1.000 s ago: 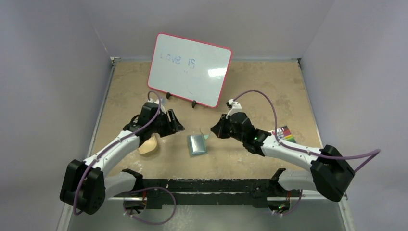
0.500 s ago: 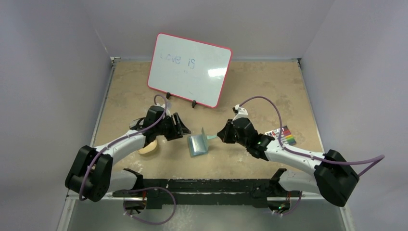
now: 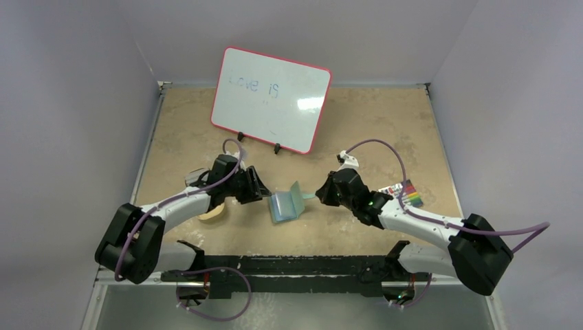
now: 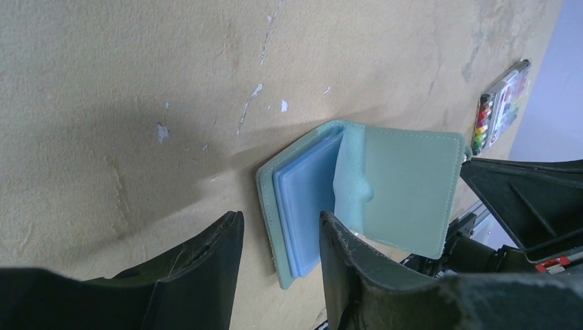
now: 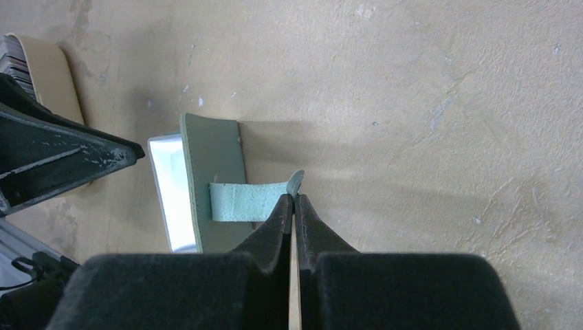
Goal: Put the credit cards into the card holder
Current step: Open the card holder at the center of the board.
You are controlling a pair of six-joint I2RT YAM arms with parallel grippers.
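Note:
The sage-green card holder (image 3: 278,207) lies open on the table's middle, its flap (image 4: 412,185) raised and leaning right. Its pale blue clear card sleeves lie on its lower half. My right gripper (image 3: 320,195) is shut on the end of the holder's snap strap (image 5: 247,201) and holds the flap up; in the right wrist view the gripper (image 5: 293,199) shows closed jaws. My left gripper (image 3: 264,193) is open, its jaws low on either side of the holder's near left edge, as the left wrist view (image 4: 280,216) shows.
A white board with a red rim (image 3: 270,98) stands at the back. A beige case (image 3: 213,210) lies under my left arm and also shows in the right wrist view (image 5: 41,75). A pack of coloured markers (image 3: 407,192) lies just behind my right forearm.
My right gripper pulled the strap to the right, so the flap swung up and open. My left gripper moved right and down to the holder's left edge.

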